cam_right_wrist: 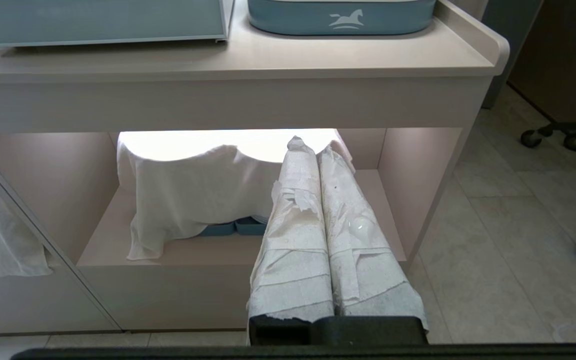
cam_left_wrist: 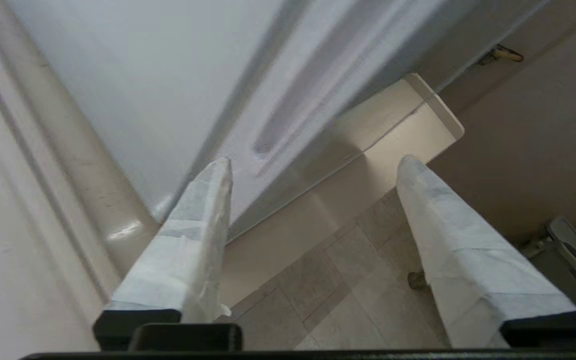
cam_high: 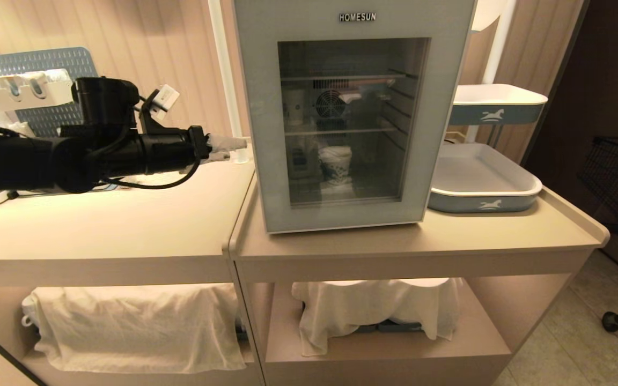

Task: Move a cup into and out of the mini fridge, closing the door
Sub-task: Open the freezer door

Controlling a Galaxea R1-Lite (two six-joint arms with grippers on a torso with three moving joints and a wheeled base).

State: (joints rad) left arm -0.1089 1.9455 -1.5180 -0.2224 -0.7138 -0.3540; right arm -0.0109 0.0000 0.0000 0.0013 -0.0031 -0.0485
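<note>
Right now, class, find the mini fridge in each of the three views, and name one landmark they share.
Head view: the mini fridge stands top centre on the counter, door shut.
Left wrist view: its white side wall fills the upper left, beyond the open left gripper.
Right wrist view: only its bottom front edge shows, top left.
Shared landmark: the beige counter top under it.

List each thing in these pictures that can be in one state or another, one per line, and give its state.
door: shut against the mini fridge.
cup: upright inside, on the fridge floor, seen through the glass.
left gripper: open, empty, beside the fridge's left side.
right gripper: shut, empty, parked low before the counter.
trays: nothing seen in them, right of the fridge.
</note>
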